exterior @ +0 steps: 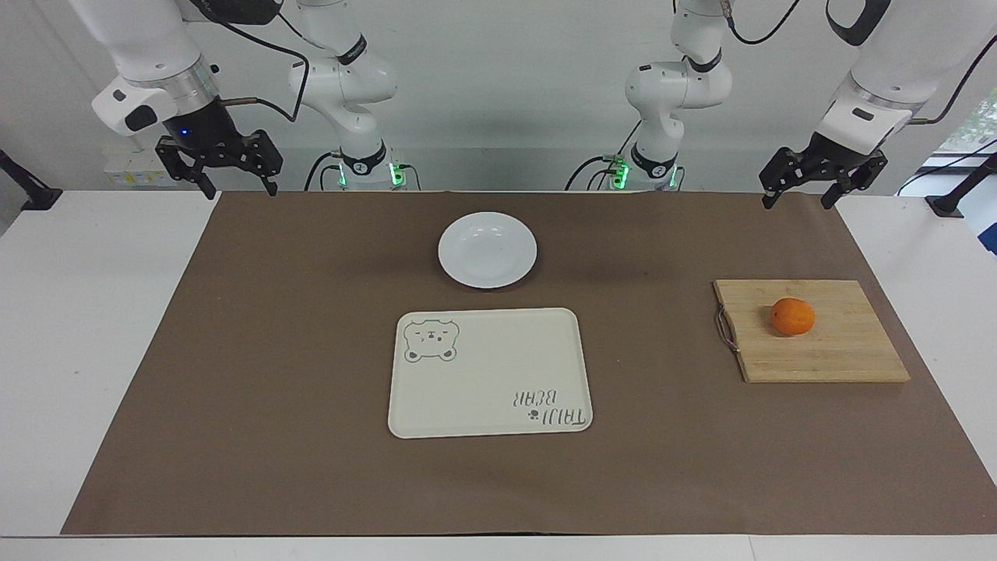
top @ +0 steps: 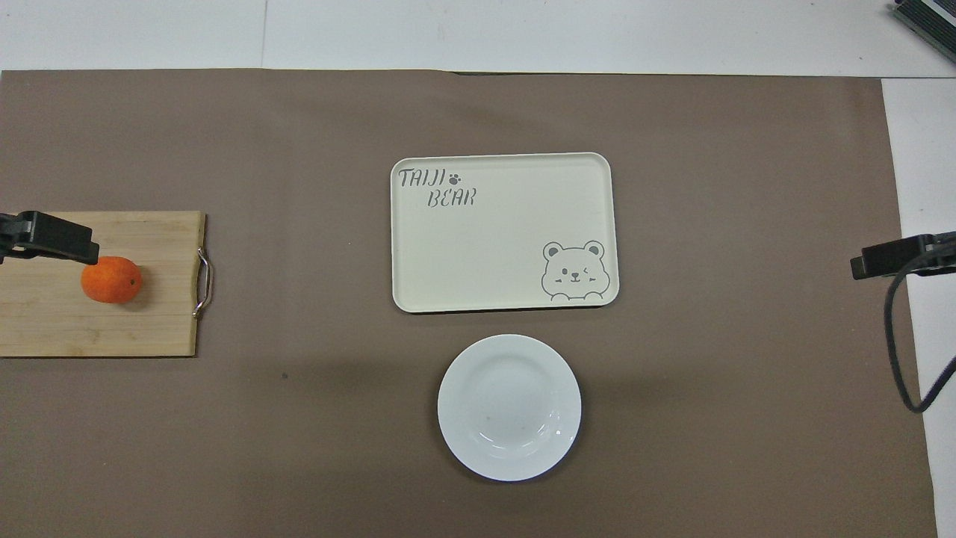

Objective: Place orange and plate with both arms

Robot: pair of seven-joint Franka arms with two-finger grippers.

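One orange (exterior: 792, 316), one plate (exterior: 487, 249); left gripper (exterior: 801, 199) and right gripper (exterior: 239, 188) both spread apart

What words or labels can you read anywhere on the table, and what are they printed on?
"TAIJI BEAR", in grey letters with a small paw print after "TAIJI", on the cream tray, in the corner diagonally across from its bear drawing.
No lettering shows on the plate, the orange or the wooden cutting board.
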